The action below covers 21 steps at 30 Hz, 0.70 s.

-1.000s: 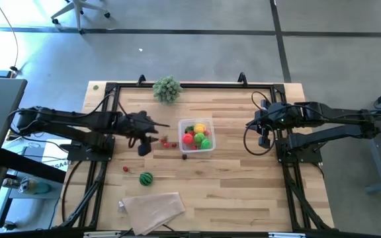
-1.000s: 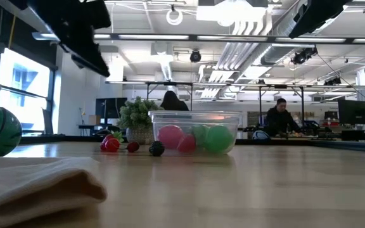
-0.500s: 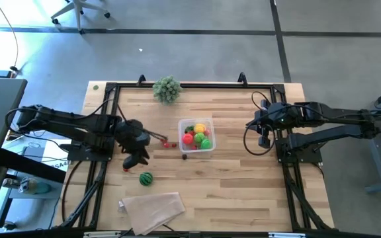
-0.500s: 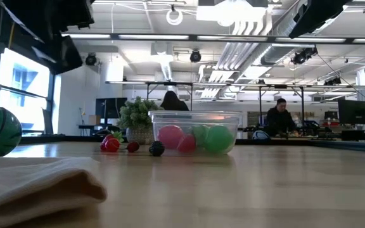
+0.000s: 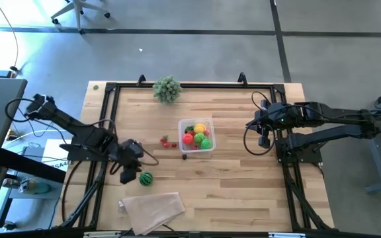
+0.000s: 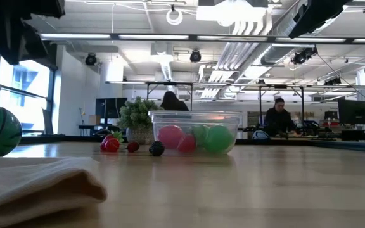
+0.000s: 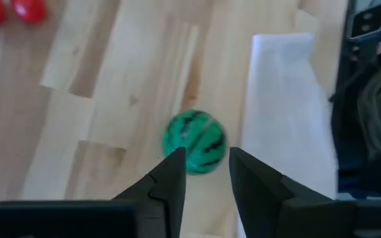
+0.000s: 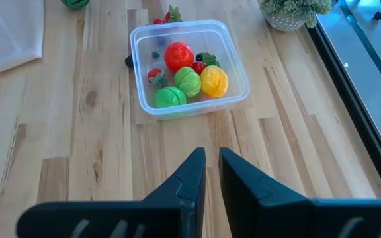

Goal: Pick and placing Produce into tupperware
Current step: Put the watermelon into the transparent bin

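The left gripper (image 7: 204, 173) hangs just beside the striped watermelon ball (image 5: 146, 178), which lies on the wooden tabletop (image 5: 243, 178) toward 7 o'clock from the tabletop's middle. In the left wrist view the jaws stand a little apart, their tips on either side of the ball's near edge; whether they touch it cannot be told. A folded beige cloth (image 5: 152, 207) lies near the ball, at about 5 o'clock from it.

The clear tupperware (image 5: 211, 125) sits near the tabletop's middle and holds a red ball (image 8: 178, 55), two green pieces (image 8: 186, 81) and a yellow one (image 8: 213, 80). Small red fruits (image 5: 167, 141) lie loose on the wood just at its 9 o'clock side. A bushy plant (image 5: 167, 88) stands at the tabletop's 12 o'clock edge.

The right gripper (image 8: 211, 173) waits at 3 o'clock from the tupperware, well apart from it, jaws pressed nearly together and empty.
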Each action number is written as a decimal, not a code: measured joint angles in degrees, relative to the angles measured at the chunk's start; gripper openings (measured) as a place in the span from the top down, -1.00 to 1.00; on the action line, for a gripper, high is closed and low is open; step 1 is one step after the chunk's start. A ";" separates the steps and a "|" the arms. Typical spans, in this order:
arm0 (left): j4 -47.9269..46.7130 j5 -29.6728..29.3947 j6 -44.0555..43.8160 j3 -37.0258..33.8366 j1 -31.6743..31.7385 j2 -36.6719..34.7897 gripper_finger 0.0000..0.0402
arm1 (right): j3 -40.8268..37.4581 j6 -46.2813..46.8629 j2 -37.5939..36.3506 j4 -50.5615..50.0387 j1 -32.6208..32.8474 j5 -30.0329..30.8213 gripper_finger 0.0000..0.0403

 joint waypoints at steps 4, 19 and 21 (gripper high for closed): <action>1.06 -2.66 -1.32 2.91 -3.92 3.26 0.53 | -0.01 0.00 -0.01 0.00 0.00 0.01 0.83; -22.39 -4.56 -0.99 23.12 -7.01 25.33 0.53 | -0.01 -0.02 0.00 0.00 0.00 0.01 0.83; -23.49 -3.30 0.88 25.27 -7.03 26.61 0.53 | -0.01 -0.02 -0.02 0.00 -0.02 0.02 0.83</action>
